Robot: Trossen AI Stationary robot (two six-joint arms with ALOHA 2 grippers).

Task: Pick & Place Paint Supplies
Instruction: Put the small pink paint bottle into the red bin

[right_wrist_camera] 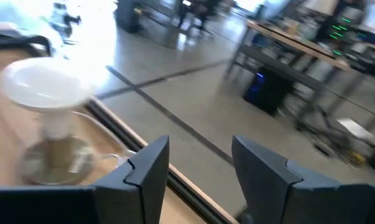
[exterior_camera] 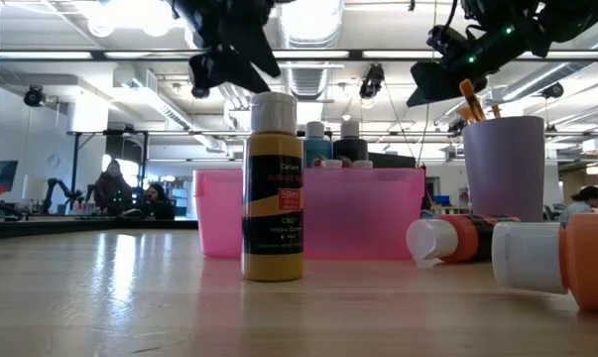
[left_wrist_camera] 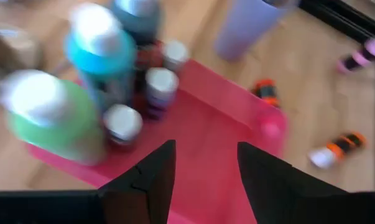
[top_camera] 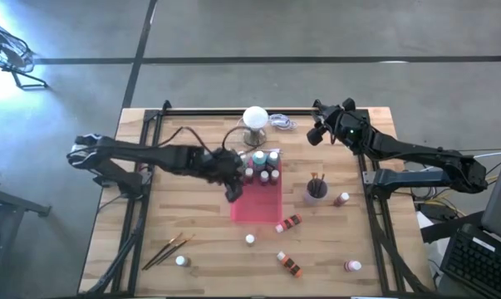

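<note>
Left arm stretches across the table [top_camera: 150, 257] toward centre, left end effector [top_camera: 233, 193] hanging over the near-left edge of the pink tray [top_camera: 254, 208], fingers [left_wrist_camera: 153, 177] apart with nothing between them; wrist view looks down onto the tray floor. Right arm is folded back at the far right corner, right end effector [top_camera: 315, 133] up off the table and pointing past the table's far edge, near the white ball-topped stand [top_camera: 255, 120]; fingers [right_wrist_camera: 147, 168] parted, empty.

Pink tray holds a cluster of upright bottles at its far end: a teal bottle [left_wrist_camera: 103, 62], a green bottle [left_wrist_camera: 53, 121], and several small dark white-capped bottles [left_wrist_camera: 159, 87]. Rest of the tray floor is bare. Lilac cup [top_camera: 316, 190] stands just right of the tray with brushes [top_camera: 316, 179] sticking up out of it.

Loose on the table: yellow bottle [exterior_camera: 273, 188] upright in front of the tray, orange bottles [top_camera: 290, 223] lying on their sides near the tray's right corner and nearer the front edge, pink bottles [top_camera: 342, 198] right of the cup, two brushes [top_camera: 169, 250] lying at front left beside a small bottle [top_camera: 182, 261].
</note>
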